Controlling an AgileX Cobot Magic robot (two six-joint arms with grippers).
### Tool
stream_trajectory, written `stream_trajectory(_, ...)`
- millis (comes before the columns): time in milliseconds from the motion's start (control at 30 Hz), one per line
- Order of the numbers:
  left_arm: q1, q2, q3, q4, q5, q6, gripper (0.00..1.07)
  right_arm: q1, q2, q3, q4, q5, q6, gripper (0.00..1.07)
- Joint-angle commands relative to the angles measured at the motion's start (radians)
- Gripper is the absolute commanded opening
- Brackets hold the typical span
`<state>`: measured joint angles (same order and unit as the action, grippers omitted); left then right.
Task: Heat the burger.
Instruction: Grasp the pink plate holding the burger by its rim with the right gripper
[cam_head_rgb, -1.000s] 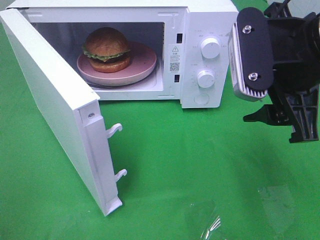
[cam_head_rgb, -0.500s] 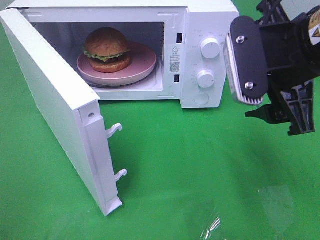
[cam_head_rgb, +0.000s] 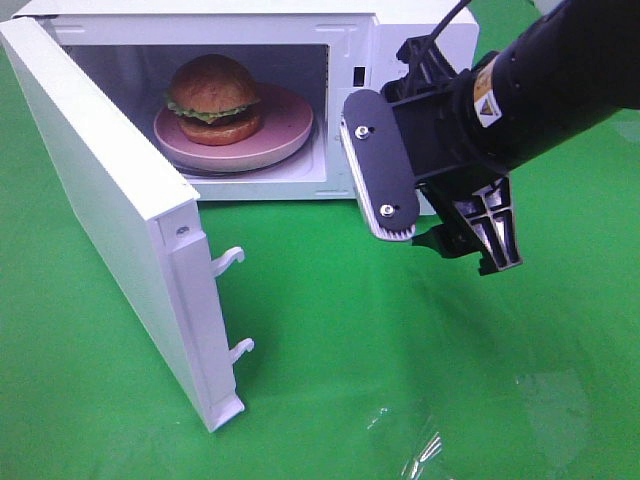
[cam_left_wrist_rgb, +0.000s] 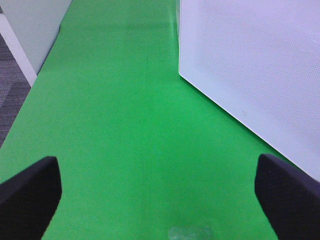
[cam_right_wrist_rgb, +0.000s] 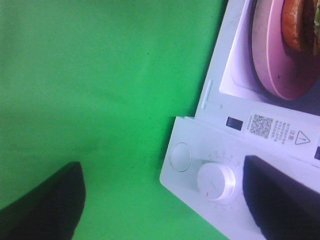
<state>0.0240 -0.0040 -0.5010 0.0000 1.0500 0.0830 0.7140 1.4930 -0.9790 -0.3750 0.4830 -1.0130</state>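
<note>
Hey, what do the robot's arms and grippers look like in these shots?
The right arm is glossy black with a yellow warning sticker and a thin black cable. The right gripper has a flat black finger plate with two silver screws and a pale ribbed pad. Of the left gripper, only two dark rounded fingertips show.

Left hand (cam_left_wrist_rgb: 159, 200), right hand (cam_right_wrist_rgb: 162, 202) (both splayed)

The work surface is covered by a bright green cloth (cam_head_rgb: 330, 330), evenly lit, with soft shadows cast on it. A shiny, transparent patch (cam_head_rgb: 425, 450) is seen low in the high view. Beside the cloth, grey textured floor (cam_left_wrist_rgb: 9, 95) is visible, bordered by a pale panel (cam_left_wrist_rgb: 35, 25).
</note>
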Motion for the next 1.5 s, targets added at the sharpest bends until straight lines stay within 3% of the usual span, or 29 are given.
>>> stream_trajectory(33,-0.004,-0.020,0.002,0.000,-0.007,0.001,0.98,0.004,0.061,-0.052,-0.009,-0.026,0.008,0.83)
stream_trajectory(1000,-0.004,-0.020,0.002,0.000,-0.007,0.001,0.98,0.015,0.342,-0.304,-0.034,-0.093,0.008,0.80)
stream_trajectory(1500,-0.004,-0.020,0.002,0.000,-0.007,0.001,0.98,0.015,0.519,-0.492,-0.034,-0.094,0.012,0.79)
